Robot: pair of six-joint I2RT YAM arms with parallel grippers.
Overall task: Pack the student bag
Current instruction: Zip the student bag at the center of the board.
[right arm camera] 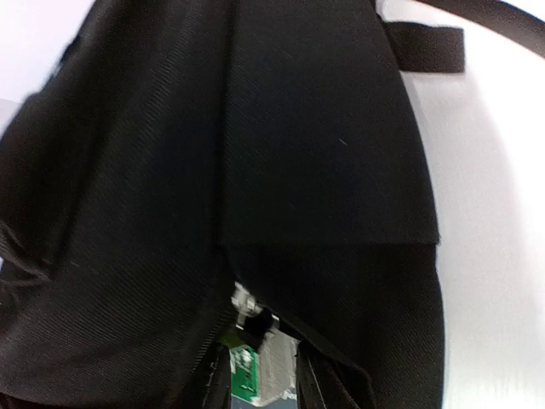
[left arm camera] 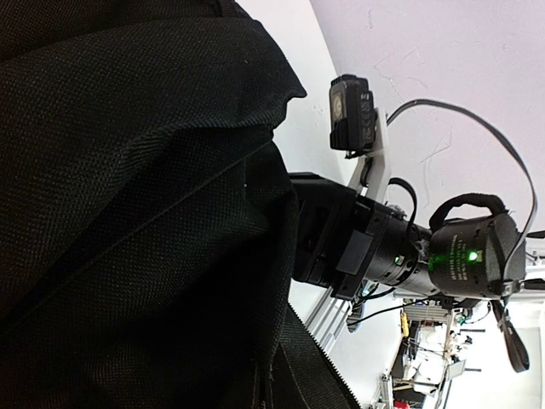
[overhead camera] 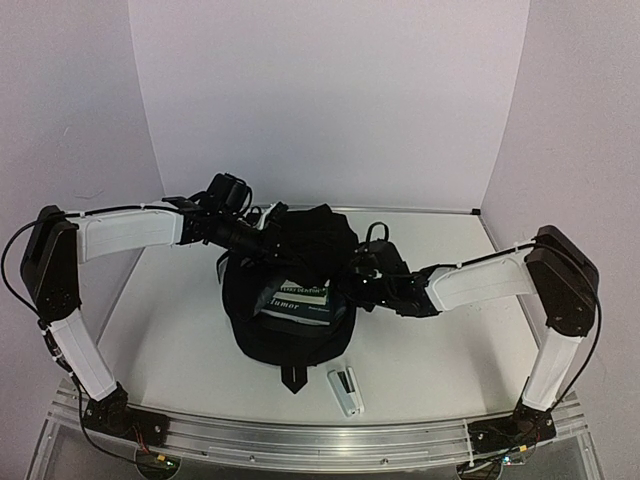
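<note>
The student bag (overhead camera: 290,300), a large black backpack, lies mid-table with its mouth open. Inside it shows a book (overhead camera: 297,298) with a green and white cover. My left gripper (overhead camera: 272,232) is at the bag's far top edge, shut on a bunched fold of the fabric. In the left wrist view the student bag (left arm camera: 128,213) fills the left side and hides my fingers. My right gripper (overhead camera: 352,272) is against the bag's right side. In the right wrist view its dark fingers (right arm camera: 204,379) stand apart, just below a metal zipper pull (right arm camera: 247,305), with the book (right arm camera: 245,375) showing between them.
A small white stapler-like object (overhead camera: 346,390) lies on the table in front of the bag, near a strap end (overhead camera: 293,378). White walls enclose the table at the back and sides. The metal rail (overhead camera: 320,440) with the arm bases runs along the near edge.
</note>
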